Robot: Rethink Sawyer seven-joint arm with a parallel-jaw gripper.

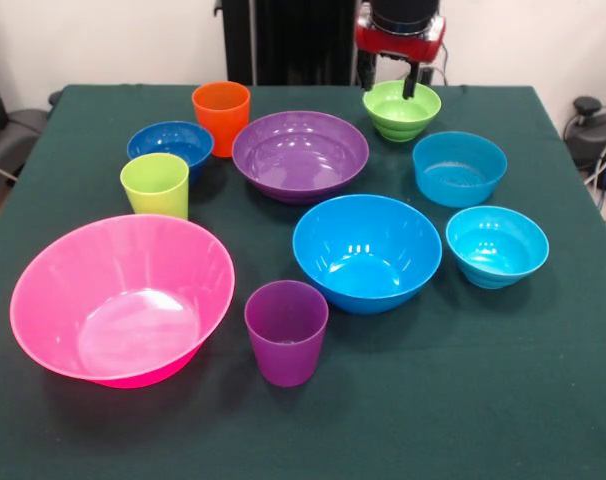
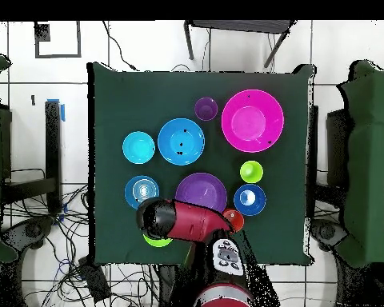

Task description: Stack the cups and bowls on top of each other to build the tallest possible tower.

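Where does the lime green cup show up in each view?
Front view: the lime green cup stands left of centre, just in front of the dark blue bowl.
Overhead view: the same cup sits right of centre, just above that bowl.
Shared landmark: the big pink bowl, its neighbour in both.

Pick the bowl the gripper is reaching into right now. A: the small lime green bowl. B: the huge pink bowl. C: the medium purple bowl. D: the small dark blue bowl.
A. In the front view the gripper has a dark finger dipping inside the lime green bowl at the table's far edge; the other bowls sit apart from it.
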